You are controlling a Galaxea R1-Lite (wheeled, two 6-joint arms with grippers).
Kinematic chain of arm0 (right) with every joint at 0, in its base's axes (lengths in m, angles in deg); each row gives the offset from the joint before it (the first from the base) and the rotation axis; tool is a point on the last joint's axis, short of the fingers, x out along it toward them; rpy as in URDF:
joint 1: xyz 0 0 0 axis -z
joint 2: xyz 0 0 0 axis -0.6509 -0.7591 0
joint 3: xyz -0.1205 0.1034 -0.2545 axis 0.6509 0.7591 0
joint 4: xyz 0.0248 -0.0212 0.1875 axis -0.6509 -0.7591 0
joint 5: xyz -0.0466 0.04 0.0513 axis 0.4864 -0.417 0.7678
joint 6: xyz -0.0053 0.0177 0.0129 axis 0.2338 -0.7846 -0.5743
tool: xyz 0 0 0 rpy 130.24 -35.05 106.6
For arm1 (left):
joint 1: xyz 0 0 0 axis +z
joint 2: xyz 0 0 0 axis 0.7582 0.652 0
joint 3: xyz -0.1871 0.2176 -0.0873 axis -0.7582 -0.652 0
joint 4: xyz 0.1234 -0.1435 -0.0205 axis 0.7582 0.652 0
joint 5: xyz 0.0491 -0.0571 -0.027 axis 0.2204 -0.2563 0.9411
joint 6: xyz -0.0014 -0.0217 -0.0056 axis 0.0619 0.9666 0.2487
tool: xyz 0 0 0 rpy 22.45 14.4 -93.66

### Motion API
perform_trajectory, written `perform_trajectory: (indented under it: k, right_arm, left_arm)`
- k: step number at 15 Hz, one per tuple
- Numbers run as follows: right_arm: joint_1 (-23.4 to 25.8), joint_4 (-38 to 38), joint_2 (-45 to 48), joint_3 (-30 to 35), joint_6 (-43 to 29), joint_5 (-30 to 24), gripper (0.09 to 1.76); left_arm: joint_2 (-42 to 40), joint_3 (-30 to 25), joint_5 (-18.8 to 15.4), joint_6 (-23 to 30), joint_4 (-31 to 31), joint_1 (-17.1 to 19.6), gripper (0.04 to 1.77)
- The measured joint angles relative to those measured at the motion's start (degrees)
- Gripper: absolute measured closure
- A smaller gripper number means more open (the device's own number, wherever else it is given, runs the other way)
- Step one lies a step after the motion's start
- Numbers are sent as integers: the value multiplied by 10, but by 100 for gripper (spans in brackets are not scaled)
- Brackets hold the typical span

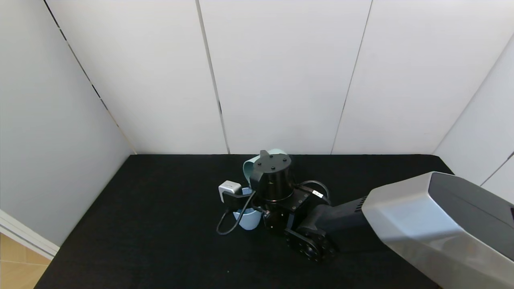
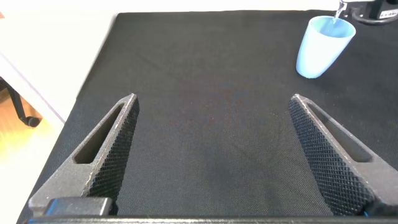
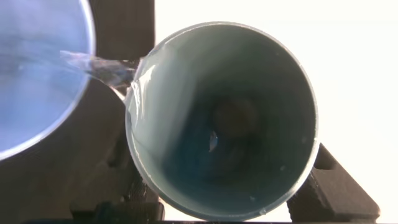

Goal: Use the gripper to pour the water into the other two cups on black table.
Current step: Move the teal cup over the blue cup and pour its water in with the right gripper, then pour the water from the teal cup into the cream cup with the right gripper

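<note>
While the right gripper (image 1: 263, 178) clamped the tilted teal cup (image 3: 224, 118) near the table's (image 1: 160, 224) far edge, water (image 3: 99, 67) ran into the light blue cup (image 2: 323, 45); left gripper (image 2: 214, 155) spread open w/ nothing held.

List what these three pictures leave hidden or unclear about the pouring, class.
- Cream-beige cup: appears in no view.
- Light blue cup: head view, mostly hidden by the right gripper and its cables.
- Teal cup: head view, only its rim shows behind the wrist.
- Water level in the blue cup: not readable.
</note>
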Motion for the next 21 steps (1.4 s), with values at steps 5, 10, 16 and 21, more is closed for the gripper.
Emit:
perform_trajectory:
  k: [5, 10, 16, 21]
  right_arm:
    - [13, -5, 31, 46, -98, 12, 65]
    - [20, -52, 55, 61, -295, 12, 65]
    - [35, -285, 95, 13, -603, -5, 65]
    - [118, -334, 166, 2, -645, -35, 65]
  left_arm:
    - [0, 0, 0, 0, 0, 0, 9]
    - [0, 0, 0, 0, 0, 0, 9]
    - [0, 0, 0, 0, 0, 0, 9]
    - [0, 0, 0, 0, 0, 0, 9]
